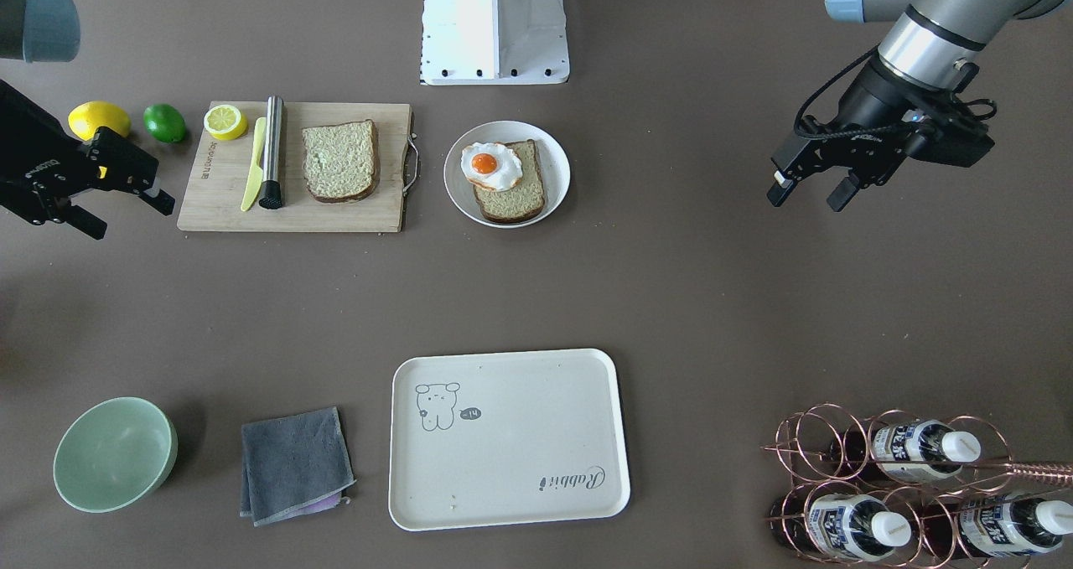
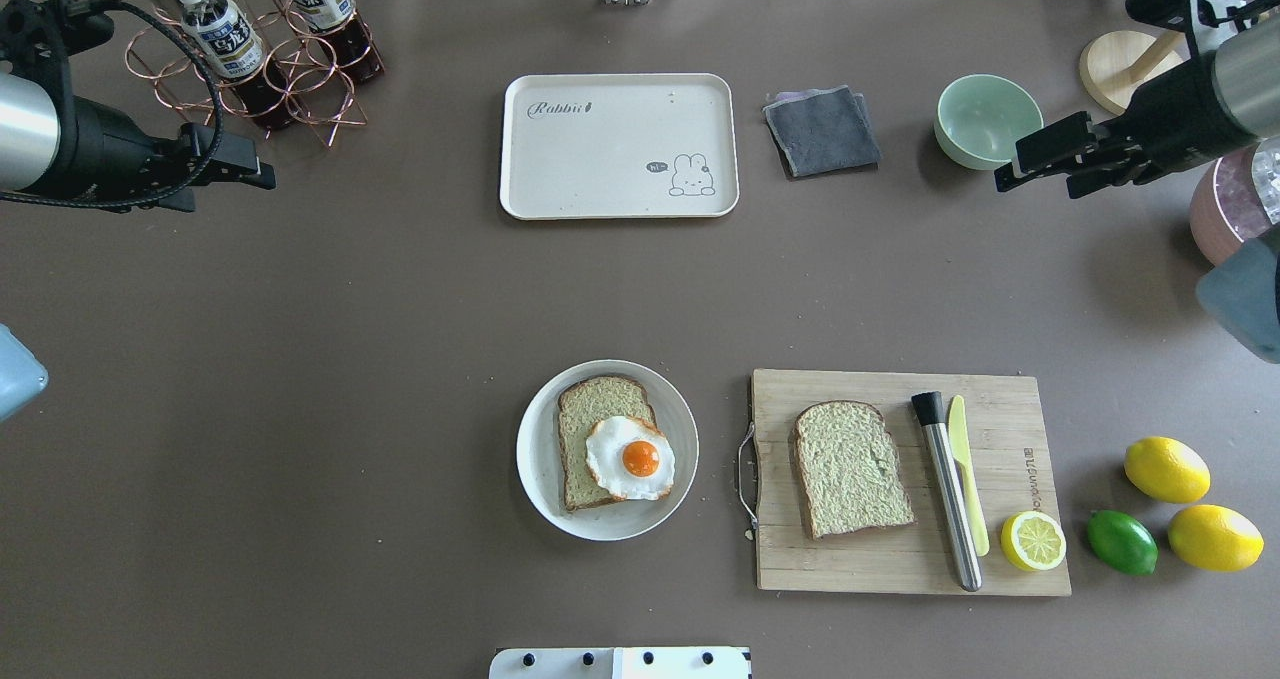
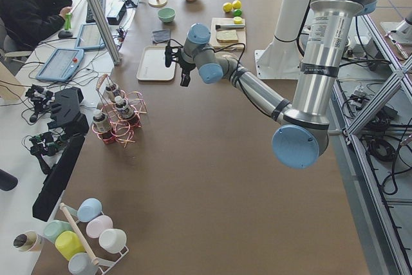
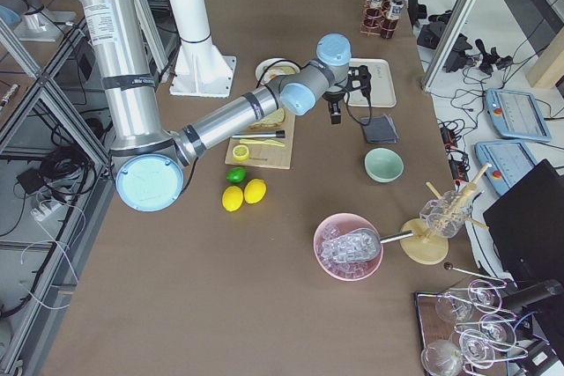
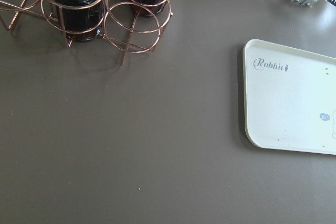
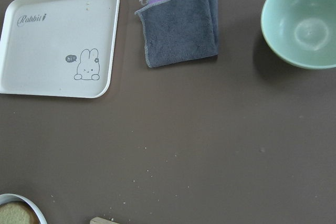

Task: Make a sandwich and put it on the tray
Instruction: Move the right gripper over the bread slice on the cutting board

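clock bearings are read on the overhead view: 12 at the table's far edge, 6 at the robot's base.

item 1. sandwich (image 2: 580, 484): in parts, not yet stacked.
- first bread slice (image 2: 603, 402) lies flat on a round white plate (image 2: 530, 459), at 6 o'clock, just short of the table's centre.
- fried egg (image 2: 630, 457) rests on that slice, yolk up. it is shifted toward the slice's 4 o'clock corner and overhangs the edge.
- second bread slice (image 2: 852, 469) lies flat on a wooden cutting board (image 2: 880, 564) at 4 o'clock, apart from the plate.

item 2. tray (image 2: 600, 159): at 12 o'clock, flat, long side across the table, well apart from plate and board. animal drawing at its 4 o'clock corner, "rabbit" script at its 10 o'clock corner.

item 3. left gripper (image 1: 809, 198): at 10 o'clock, raised above the table, fingers spread with bare gap between. near a copper wire rack (image 2: 300, 79) of bottles at 11 o'clock.

item 4. right gripper (image 1: 127, 217): at 2 o'clock, raised above the table, fingers spread. in the overhead view it sits just at 3 o'clock of a pale green bowl (image 2: 985, 124).

item 5. also on the board:
- steel rod (image 2: 948, 494) with a black tip, at 3 o'clock of the second slice.
- yellow-green knife (image 2: 965, 459) just beside the rod, on its 3 o'clock side.
- lemon half (image 2: 1033, 540), cut face up, at the board's 5 o'clock corner.

item 6. off the board, at its 3 to 4 o'clock: lime (image 2: 1122, 542) and two lemons (image 2: 1166, 469), close together.

item 7. grey folded cloth (image 2: 822, 129): at 1 o'clock, between tray and bowl, touching neither.
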You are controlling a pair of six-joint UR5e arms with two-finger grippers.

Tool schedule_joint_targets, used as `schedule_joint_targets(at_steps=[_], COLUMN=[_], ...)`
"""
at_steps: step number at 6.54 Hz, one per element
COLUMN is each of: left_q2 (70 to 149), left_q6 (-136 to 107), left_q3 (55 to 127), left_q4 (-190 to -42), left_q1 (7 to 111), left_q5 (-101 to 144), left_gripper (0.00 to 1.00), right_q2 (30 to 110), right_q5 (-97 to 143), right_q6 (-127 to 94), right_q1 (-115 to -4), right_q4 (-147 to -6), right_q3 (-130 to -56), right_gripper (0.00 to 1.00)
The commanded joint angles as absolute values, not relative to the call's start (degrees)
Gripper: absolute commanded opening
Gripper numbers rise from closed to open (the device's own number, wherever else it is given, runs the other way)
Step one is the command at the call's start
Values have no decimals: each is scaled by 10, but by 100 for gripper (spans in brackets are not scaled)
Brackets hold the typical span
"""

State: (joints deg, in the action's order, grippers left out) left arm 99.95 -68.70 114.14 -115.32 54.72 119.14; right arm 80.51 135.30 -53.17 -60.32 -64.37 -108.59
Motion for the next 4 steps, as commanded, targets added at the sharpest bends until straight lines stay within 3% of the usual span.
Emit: schedule_joint_targets(at_steps=[1, 4], left_q2=[1000, 1001], left_q6=[-694, -701], left_q3=[1141, 1143], left_q4=[-1152, -1153], left_q1=[536, 524], left_q5=[1173, 1161], left_gripper=[98, 98], right_q2=[855, 890], right_q5=[1288, 1165], right_q6=[-645, -685], right_q1=[-509, -374], right_q4=[-519, -504], right_q3=[-1091, -1113], right_gripper=[100, 100])
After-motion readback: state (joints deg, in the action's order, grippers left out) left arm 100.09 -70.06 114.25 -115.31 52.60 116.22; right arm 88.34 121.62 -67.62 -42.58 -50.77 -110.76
